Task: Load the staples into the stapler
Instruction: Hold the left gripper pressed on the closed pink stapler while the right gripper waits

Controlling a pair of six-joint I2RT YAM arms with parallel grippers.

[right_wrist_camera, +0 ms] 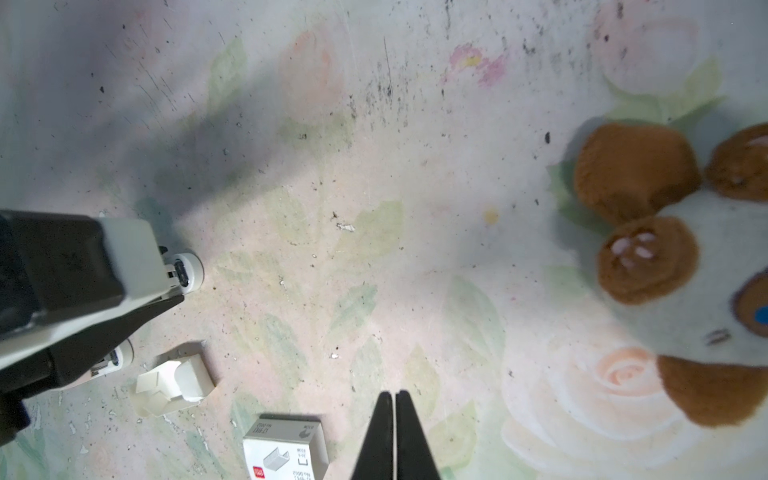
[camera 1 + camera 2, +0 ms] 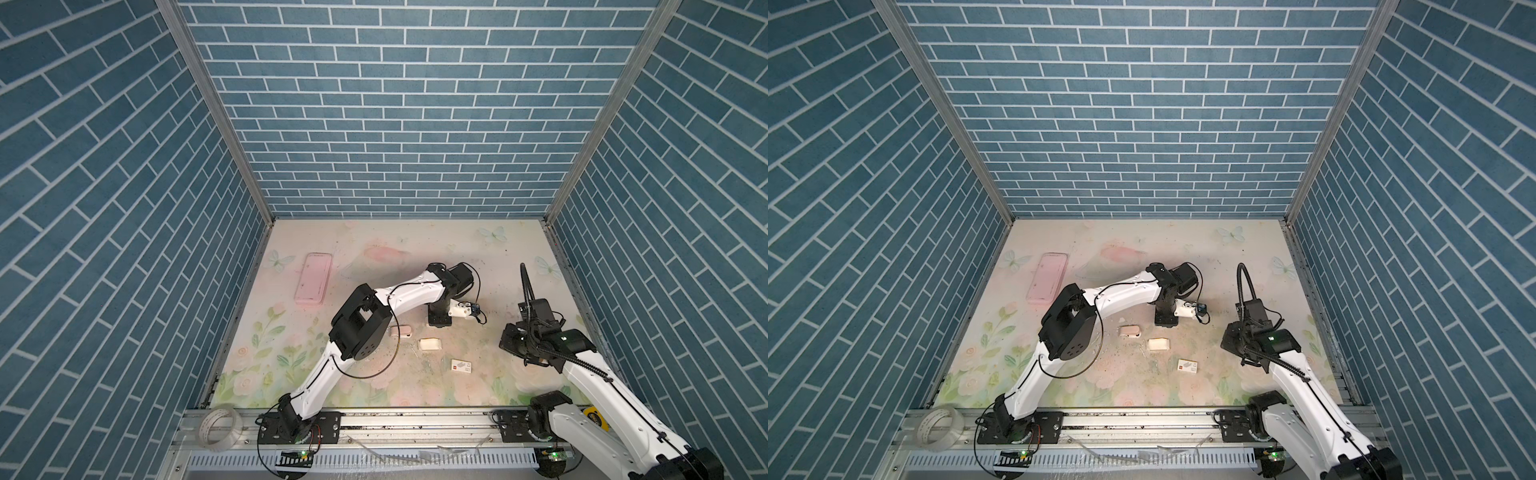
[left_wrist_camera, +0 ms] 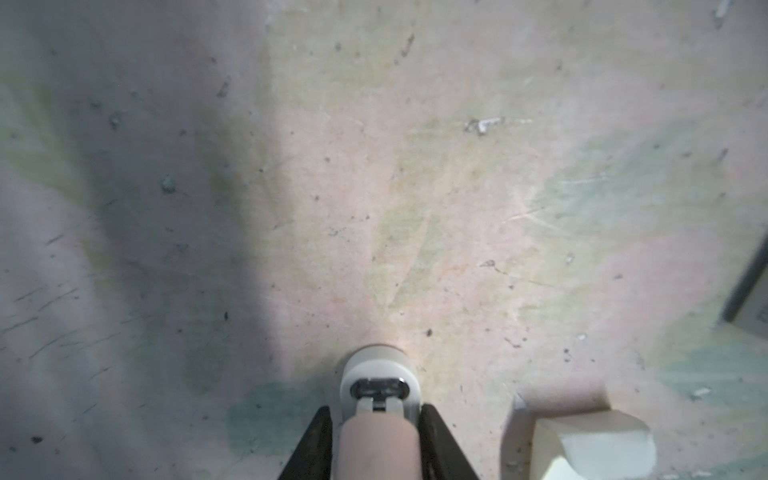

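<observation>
A stapler [image 3: 376, 436] with a pink top and white base stands between the fingers of my left gripper [image 3: 378, 409], which points down at the mat [image 2: 440, 323]. The fingers sit close on both sides; whether they press it does not show. Its white end [image 1: 188, 270] shows past one fingertip. A second stapler of the same look lies flat on the mat [image 2: 401, 331] [image 2: 1129, 331]. The staples' cream-white tray [image 2: 430, 344] [image 1: 174, 386] lies beside the left gripper; the metal strips do not show. My right gripper [image 1: 394, 397] hangs shut and empty above the mat.
A white card sleeve with a red square [image 2: 461, 365] [image 1: 286, 451] lies near the right fingertips. A brown-and-white plush toy [image 1: 665, 257] sits by the right arm. A pink flat case [image 2: 313, 278] lies at the back left. A tape roll [image 2: 220, 426] rests on the front rail.
</observation>
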